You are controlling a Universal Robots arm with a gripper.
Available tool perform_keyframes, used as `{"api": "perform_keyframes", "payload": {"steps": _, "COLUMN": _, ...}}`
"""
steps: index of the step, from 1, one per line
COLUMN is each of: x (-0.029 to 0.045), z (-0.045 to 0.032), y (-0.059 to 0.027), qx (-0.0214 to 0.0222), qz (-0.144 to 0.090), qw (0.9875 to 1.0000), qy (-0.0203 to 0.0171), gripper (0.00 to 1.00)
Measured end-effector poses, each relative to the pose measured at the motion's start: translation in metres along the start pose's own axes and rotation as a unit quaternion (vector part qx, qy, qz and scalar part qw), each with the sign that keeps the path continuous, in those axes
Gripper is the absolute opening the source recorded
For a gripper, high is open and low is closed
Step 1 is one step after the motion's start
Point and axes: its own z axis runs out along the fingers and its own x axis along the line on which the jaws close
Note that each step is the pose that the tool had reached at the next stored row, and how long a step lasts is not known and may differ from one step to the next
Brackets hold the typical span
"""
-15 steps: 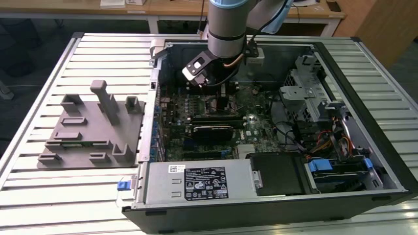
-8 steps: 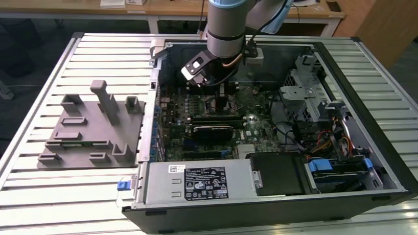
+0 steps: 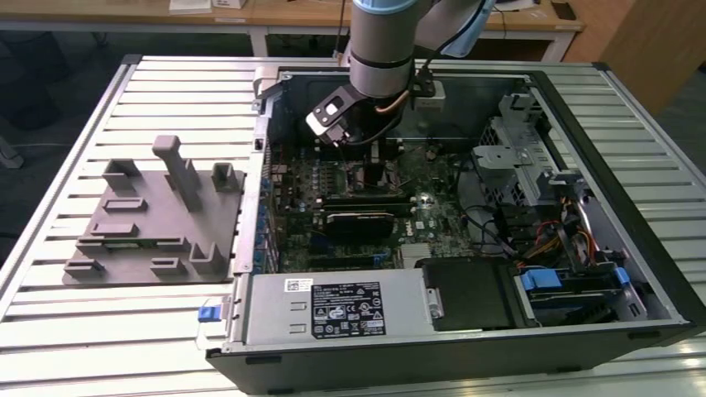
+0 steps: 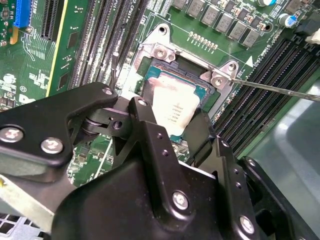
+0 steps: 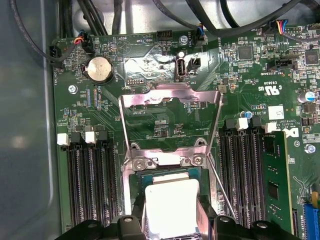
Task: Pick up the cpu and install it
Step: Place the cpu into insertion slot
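Grey slatted tabletop (image 3: pixel 66 347), exterior view: carried an open computer case (image 3: pixel 574 335) and, toward that view's left, a grey holder block (image 3: pixel 144 223). The arm reached down into the case, with the end effector (image 3: pixel 350 124) low over the green motherboard (image 3: pixel 441 219) near the case's far wall.

Second wrist view: the cpu (image 4: pixel 172 107), silver top with a thin green rim, lay flat in or just over the socket (image 4: pixel 150 75); whether it was fully seated could not be told. The end effector (image 4: pixel 175 127) stood directly above it, black fingers (image 4: pixel 145 120) coming down on two opposite sides. A thin metal lever (image 4: pixel 270 89) ran off beside the socket, apart from the chip.

First wrist view: the cpu (image 5: pixel 170 207) sat squarely between the two fingers (image 5: pixel 137 220) of the end effector (image 5: pixel 171 220), which appeared pressed against its opposite edges, pinching it. Being square, the chip showed no long axis; its edges ran parallel to the memory slots (image 5: pixel 90 185) on either side. The load plate (image 5: pixel 170 97) stood swung open beyond the socket, clear of the chip, which lay straight below the end effector, not offset to either side.
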Motion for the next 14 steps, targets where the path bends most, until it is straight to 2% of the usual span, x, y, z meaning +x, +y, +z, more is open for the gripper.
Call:
{"api": "perform_keyframes", "payload": {"steps": 4, "x": 0.0001, "z": 0.0001, "y": 0.0, "qx": -0.0001, "qz": 0.0, "qw": 1.0, "qy": 0.0002, "gripper": 0.52}}
{"api": "perform_keyframes", "payload": {"steps": 5, "x": 0.0, "z": -0.0002, "y": 0.0, "qx": 0.0, "qz": 0.0, "qw": 1.0, "qy": 0.0001, "gripper": 0.58}}
{"api": "perform_keyframes", "payload": {"steps": 10, "x": -0.0001, "z": -0.004, "y": 0.0001, "qx": 0.0, "qz": 0.0, "qw": 1.0, "qy": -0.0001, "gripper": 0.58}}
{"api": "perform_keyframes", "payload": {"steps": 14, "x": -0.0002, "z": -0.004, "y": 0.0012, "qx": 0.0, "qz": 0.0, "qw": 1.0, "qy": 0.0, "gripper": 0.58}}
